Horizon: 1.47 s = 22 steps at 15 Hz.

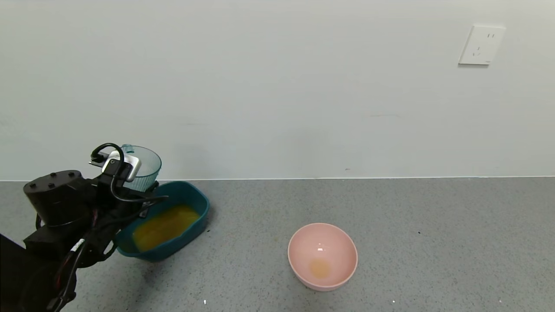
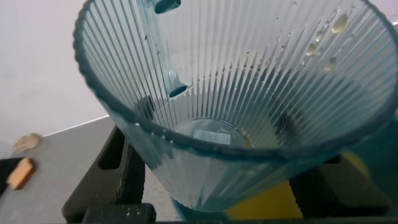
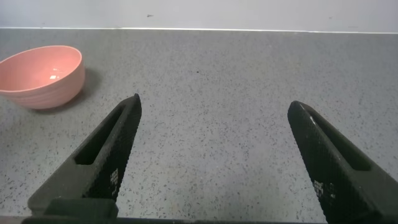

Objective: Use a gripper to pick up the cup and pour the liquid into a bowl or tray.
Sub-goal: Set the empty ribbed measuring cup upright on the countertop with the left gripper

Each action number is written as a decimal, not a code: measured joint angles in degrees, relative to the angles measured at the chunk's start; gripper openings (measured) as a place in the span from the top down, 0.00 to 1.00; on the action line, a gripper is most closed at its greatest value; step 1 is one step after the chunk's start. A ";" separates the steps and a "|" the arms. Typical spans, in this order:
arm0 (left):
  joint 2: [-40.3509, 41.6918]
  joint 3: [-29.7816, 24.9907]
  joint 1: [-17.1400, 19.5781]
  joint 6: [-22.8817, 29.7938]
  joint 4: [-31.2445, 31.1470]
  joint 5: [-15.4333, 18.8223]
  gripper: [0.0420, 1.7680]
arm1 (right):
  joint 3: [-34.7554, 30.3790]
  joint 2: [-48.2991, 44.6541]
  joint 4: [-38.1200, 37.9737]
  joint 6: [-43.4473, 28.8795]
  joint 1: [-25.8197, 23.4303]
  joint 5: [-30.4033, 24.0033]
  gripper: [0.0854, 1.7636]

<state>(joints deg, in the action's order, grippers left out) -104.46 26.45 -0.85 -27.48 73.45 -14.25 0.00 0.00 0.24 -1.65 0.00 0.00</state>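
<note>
My left gripper (image 1: pixel 134 184) is shut on the cup (image 1: pixel 145 167), a clear blue-green ribbed tumbler, and holds it above the far left end of the dark teal tub (image 1: pixel 204 208). The orange-yellow liquid (image 1: pixel 164 225) lies pooled in the tub. In the left wrist view the cup (image 2: pixel 249 93) fills the frame, empty but for droplets and a thin yellowish film at its bottom. The black fingers (image 2: pixel 118 174) press on its two sides, and the liquid (image 2: pixel 273 202) shows below. My right gripper (image 3: pixel 214 106) is open and empty over bare table, out of the head view.
A round pink bowl (image 1: pixel 323 255) with a faint yellowish stain stands on the grey speckled surface to the right of the tub; it also shows in the right wrist view (image 3: pixel 43 74). A white wall with an outlet (image 1: pixel 481 45) runs close behind. Two small tan scraps (image 2: pixel 22 171) lie nearby.
</note>
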 joint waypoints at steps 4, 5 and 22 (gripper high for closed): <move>3.25 0.04 -0.51 6.18 -7.74 7.08 0.28 | 0.00 0.00 0.00 0.00 0.00 0.00 0.03; 4.40 0.06 -0.55 7.74 -10.17 9.35 0.28 | 0.00 0.00 0.00 0.00 0.00 0.00 0.03; 1.49 4.13 -20.78 28.64 -12.87 8.80 0.28 | 0.00 0.00 0.00 -0.02 0.00 0.00 0.03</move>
<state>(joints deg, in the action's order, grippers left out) -102.97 30.59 -21.64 1.16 60.58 -5.45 0.00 0.00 0.24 -1.67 0.00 0.00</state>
